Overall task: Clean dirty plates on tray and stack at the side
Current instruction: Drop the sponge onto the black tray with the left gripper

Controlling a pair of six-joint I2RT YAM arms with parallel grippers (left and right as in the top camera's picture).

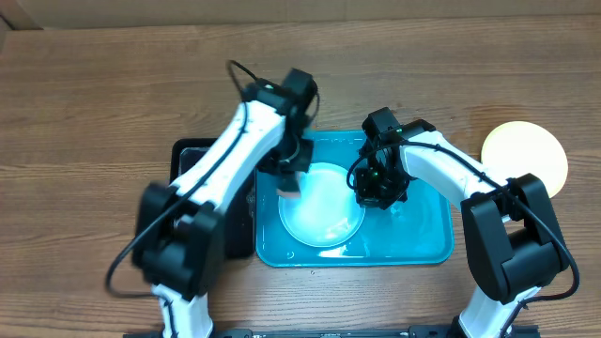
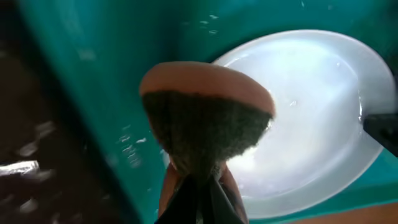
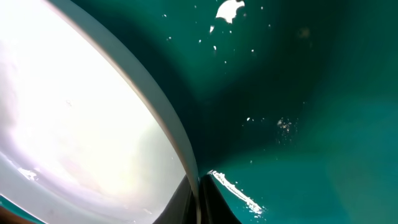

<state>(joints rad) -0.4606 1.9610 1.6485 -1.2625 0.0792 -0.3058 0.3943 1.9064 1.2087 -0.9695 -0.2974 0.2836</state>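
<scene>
A light cyan plate [image 1: 324, 211] with a white, wet centre lies in the glossy cyan tray [image 1: 423, 239]. My left gripper [image 1: 289, 178] is over the plate's upper left part, shut on a sponge [image 2: 205, 118] with an orange back and a dark green scouring face. In the left wrist view the plate [image 2: 311, 106] lies just beyond the sponge. My right gripper [image 1: 371, 188] is shut on the plate's right rim; the right wrist view shows the rim [image 3: 177, 143] pinched between the fingers [image 3: 198, 199]. A pale yellow-green plate [image 1: 524, 155] lies on the table at the right.
A smaller black tray [image 1: 192, 164] sits against the cyan tray's left side, partly under my left arm. The tray floor [image 3: 298, 93] is wet with white flecks. Bare wooden table [image 1: 94, 113] surrounds both trays.
</scene>
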